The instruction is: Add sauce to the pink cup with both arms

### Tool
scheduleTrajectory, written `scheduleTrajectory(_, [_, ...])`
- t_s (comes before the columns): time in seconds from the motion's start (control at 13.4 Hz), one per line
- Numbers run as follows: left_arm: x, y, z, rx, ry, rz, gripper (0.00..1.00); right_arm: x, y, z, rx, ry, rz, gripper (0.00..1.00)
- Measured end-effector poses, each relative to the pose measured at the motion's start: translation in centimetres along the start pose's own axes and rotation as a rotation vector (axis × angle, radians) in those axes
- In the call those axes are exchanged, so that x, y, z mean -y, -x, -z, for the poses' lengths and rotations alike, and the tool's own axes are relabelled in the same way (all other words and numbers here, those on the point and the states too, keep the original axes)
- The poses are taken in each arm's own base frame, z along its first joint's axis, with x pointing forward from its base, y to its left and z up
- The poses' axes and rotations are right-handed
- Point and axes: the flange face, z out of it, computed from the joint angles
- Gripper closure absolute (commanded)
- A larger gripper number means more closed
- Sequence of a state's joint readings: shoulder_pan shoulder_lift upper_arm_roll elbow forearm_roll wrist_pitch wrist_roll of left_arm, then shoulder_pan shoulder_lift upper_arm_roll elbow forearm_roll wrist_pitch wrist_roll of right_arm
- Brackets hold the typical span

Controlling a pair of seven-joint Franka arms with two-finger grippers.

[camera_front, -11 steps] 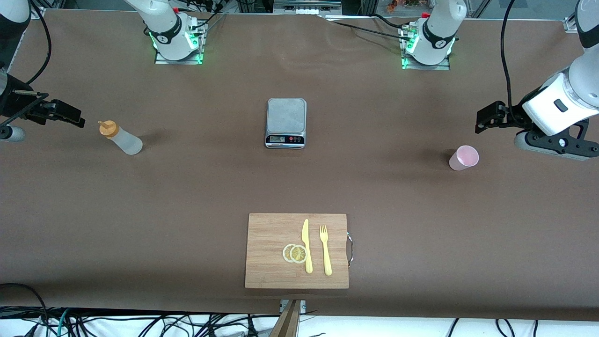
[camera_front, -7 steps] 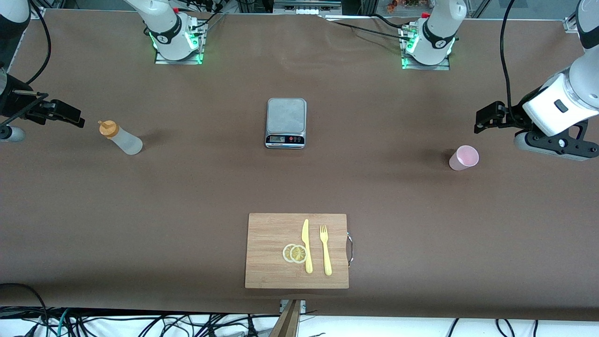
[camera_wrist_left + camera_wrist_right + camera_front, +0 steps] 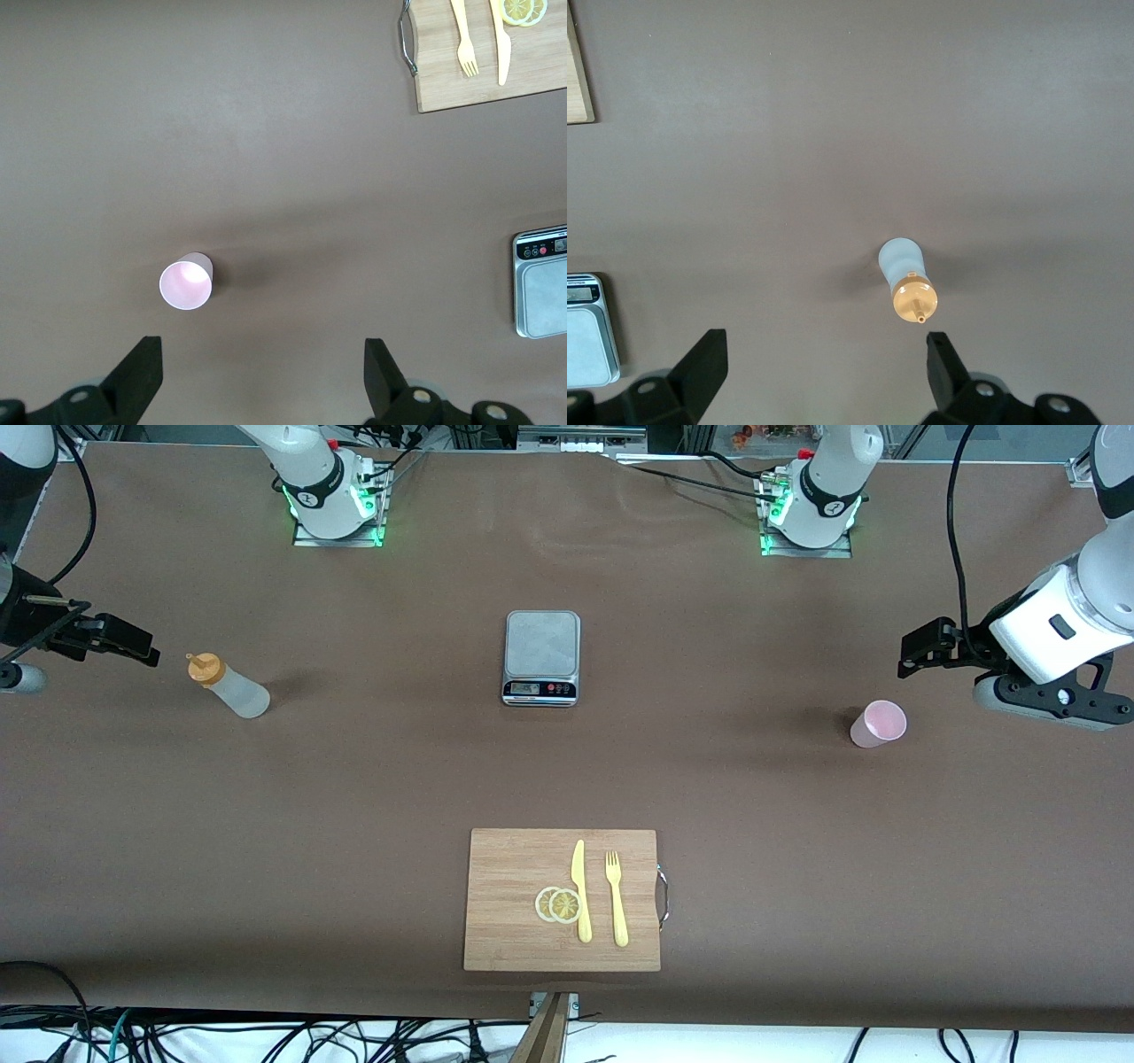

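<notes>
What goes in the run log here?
stage: pre-grasp | left tool: open, above cup | right tool: open, above sauce | nothing held

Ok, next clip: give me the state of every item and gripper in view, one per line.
sauce bottle: upright on the table, capped, untouched.
pink cup: upright, looks empty.
scale: nothing on its plate.
cutting board: holds knife, fork, two lemon slices.
left gripper: open, above the table beside the cup.
right gripper: open, above the table beside the bottle.
</notes>
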State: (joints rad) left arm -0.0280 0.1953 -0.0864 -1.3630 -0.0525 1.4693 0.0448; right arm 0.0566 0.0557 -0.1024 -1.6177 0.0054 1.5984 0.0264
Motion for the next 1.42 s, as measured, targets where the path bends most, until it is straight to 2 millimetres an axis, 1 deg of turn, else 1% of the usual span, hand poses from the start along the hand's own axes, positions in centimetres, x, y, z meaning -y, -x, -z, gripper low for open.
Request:
scheduleTrajectory(0.6, [0.0, 0.0, 0.0, 0.0, 0.0, 0.001, 0.0, 0.0, 0.0, 0.0, 0.0, 0.0, 0.0, 0.0])
scheduleTrajectory(0.9, [0.5, 0.0, 0.0, 0.0, 0.0, 0.009, 0.0, 0.0, 0.0, 0.0, 0.0, 0.0, 0.0, 0.0])
scheduleTrajectory(1.19, [0.6, -0.2, 0.0, -0.002, 0.001, 0.009, 0.0, 0.0, 0.0, 0.0, 0.0, 0.0, 0.0, 0.0])
scheduleTrajectory(1.27, [0.7, -0.4, -0.1, -0.002, 0.001, 0.011, 0.0, 0.0, 0.0, 0.0, 0.0, 0.0, 0.0, 0.0])
scheduleTrajectory(1.42, [1.6, -0.9, -1.0, 0.014, 0.004, 0.022, 0.0, 0.0, 0.0, 0.0, 0.0, 0.001, 0.0, 0.0])
